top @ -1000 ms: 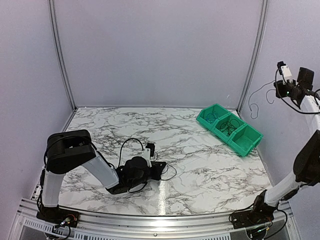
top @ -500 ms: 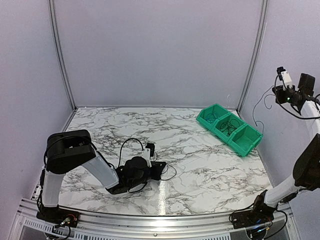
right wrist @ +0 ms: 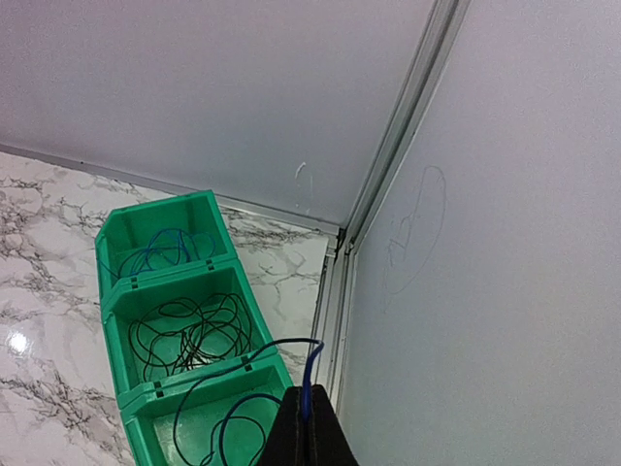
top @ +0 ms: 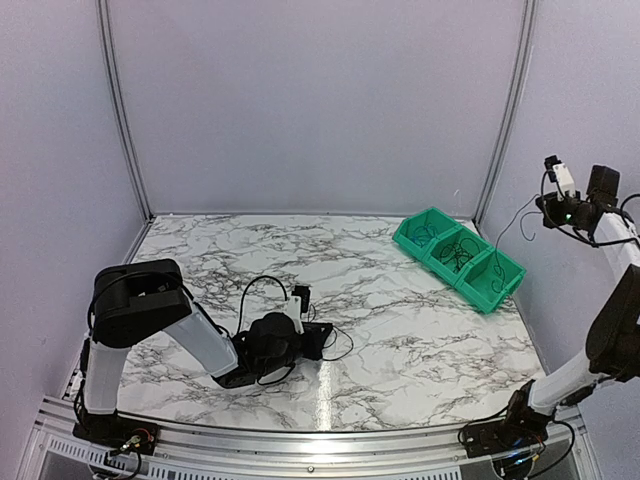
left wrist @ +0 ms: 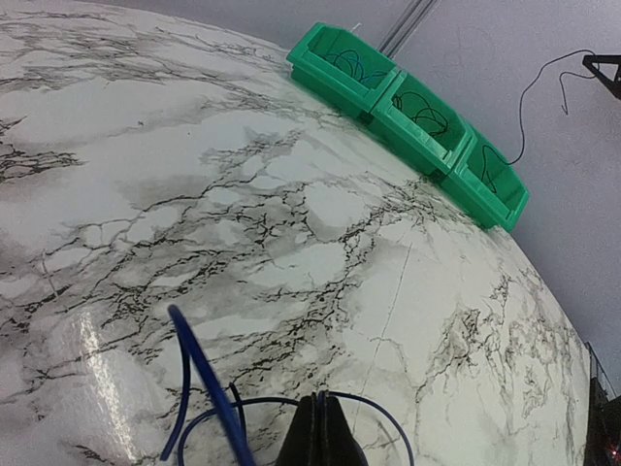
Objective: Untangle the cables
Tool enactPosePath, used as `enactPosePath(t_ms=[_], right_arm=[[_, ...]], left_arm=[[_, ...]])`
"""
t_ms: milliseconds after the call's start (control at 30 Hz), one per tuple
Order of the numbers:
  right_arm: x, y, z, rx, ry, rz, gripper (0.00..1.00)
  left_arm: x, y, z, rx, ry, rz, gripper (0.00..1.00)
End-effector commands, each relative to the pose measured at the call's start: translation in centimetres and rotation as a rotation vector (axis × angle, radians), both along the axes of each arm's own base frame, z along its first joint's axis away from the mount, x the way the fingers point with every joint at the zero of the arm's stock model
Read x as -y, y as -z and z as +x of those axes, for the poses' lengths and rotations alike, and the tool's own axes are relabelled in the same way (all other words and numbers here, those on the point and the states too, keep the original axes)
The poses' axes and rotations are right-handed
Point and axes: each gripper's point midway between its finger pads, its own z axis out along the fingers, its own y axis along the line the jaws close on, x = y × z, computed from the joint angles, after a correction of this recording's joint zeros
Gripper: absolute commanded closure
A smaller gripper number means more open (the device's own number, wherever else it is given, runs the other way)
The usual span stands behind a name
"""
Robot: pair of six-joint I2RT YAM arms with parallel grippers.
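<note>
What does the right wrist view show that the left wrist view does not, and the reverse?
Only the right wrist view shows, close up, the right gripper shut on the hanging cable. Only the left wrist view shows the left gripper, fingers closed, with a looped blue cable lying at its tip. Both show the green bin, the coils in its far and middle compartments, the hanging cable dropping into its near compartment, and the marble table.
</note>
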Motion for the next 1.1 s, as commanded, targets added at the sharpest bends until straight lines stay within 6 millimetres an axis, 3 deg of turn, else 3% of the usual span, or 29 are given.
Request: enactPosePath(t_ms=[0, 133, 367, 533, 600, 700, 833, 967, 1067], right_arm=[[0.6, 1.3, 0.3, -0.025, 0.014, -0.009, 1.0], [1.0, 4.9, 0.8, -0.123, 0.0, 0.001, 1.0], [0.4, 14.7, 1.5, -0.447, -0.084, 0.112, 1.0], [-0.3, 18.3, 2.2, -0.531, -0.084, 0.107, 1.0], [-1.2, 19.0, 2.5, -0.545, -0.097, 0.083, 1.0], [-1.8, 19.5, 2.9, -0.563, -0.099, 0.056, 0.9], [-1.3, 18.0, 3.3, -0.514, -0.069, 0.025, 0.8], [-1.2, 16.7, 3.7, -0.479, -0.061, 0.018, 0.85], [-1.3, 16.6, 3.9, -0.483, -0.061, 0.037, 0.82]], left_arm=[[0.4, -1.2, 0.1, 0.028, 0.003, -0.032, 1.0], [0.4, -1.1, 0.2, 0.023, 0.001, -0.035, 1.0], [0.4, -1.1, 0.2, 0.021, 0.001, -0.036, 1.0], [0.4, -1.2, 0.2, 0.021, 0.002, -0.038, 1.0], [0.4, -1.3, 0.2, 0.022, 0.001, -0.04, 1.0], [0.4, -1.4, 0.1, 0.027, 0.006, -0.037, 1.0], [0.3, -1.6, 0.2, 0.033, 0.006, -0.037, 1.0], [0.4, -1.6, 0.2, 0.033, 0.008, -0.037, 1.0], [0.7, -1.5, 0.3, 0.029, 0.013, -0.043, 1.0]])
